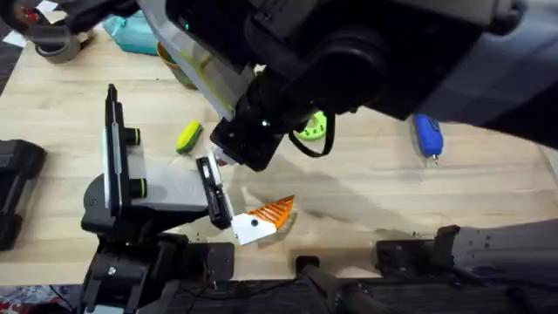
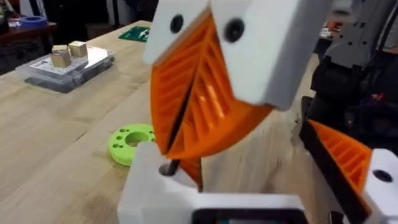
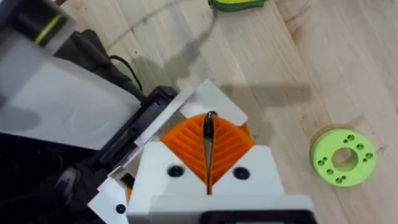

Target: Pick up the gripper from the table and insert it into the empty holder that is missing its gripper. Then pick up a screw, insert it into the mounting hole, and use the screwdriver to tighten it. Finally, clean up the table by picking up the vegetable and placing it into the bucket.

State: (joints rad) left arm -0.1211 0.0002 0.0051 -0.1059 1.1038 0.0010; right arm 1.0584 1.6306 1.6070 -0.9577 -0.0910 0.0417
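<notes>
The grey-white holder [image 1: 166, 187] lies at the left with its black plate [image 1: 112, 144] upright. My right gripper [image 3: 209, 118] hangs over the holder's front end [image 1: 222, 160], shut on a thin dark screw [image 3: 210, 127]. The screw's tip [image 2: 166, 168] sits at a hole in the gripper's white base [image 2: 152, 183], seated at that end. Another orange-tipped finger piece [image 1: 266, 216] sticks out beside it. The blue screwdriver [image 1: 427, 135] lies at the far right. The yellow vegetable [image 1: 188, 136] rests behind the holder. The mustard bucket [image 1: 174, 63] is half hidden under the arm.
A lime-green disc [image 1: 312, 128] lies just right of my right gripper. A teal pouch [image 1: 131, 35] and a tape roll [image 1: 52, 44] sit at the back left. A clear box with wooden cubes [image 2: 65, 65] stands farther off. Bare wood lies between disc and screwdriver.
</notes>
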